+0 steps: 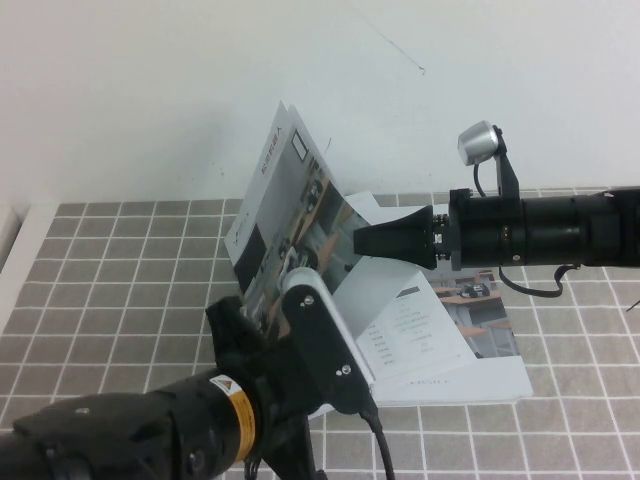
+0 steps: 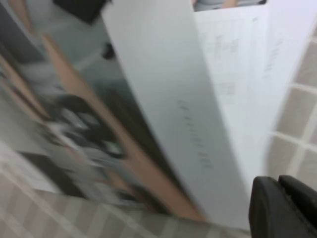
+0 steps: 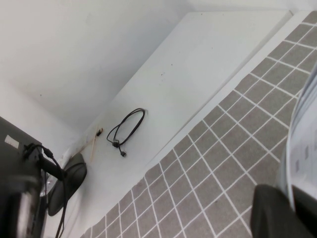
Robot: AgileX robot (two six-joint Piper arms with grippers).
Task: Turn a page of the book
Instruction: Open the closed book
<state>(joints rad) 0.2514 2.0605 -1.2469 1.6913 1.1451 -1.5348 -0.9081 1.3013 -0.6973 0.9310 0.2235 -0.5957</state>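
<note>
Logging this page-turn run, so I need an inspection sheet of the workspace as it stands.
Surface: grey tiled mat with white grid lines.
Job's things: book lies open; one page stands lifted.
Clutter: nothing seen.
Grippers: right gripper at the raised page's edge; left gripper raised beside the book's near edge.
Cables: black loop on the white ledge.
Surroundings: white wall behind.

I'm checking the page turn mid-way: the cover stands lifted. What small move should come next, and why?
Probably keep the right gripper still and raise the left gripper toward the lifted page's far end. The right gripper holds the raised page of the book near upright, not yet past the spine, so the page would fall back if released. The left gripper is raised by the book's near edge.
</note>
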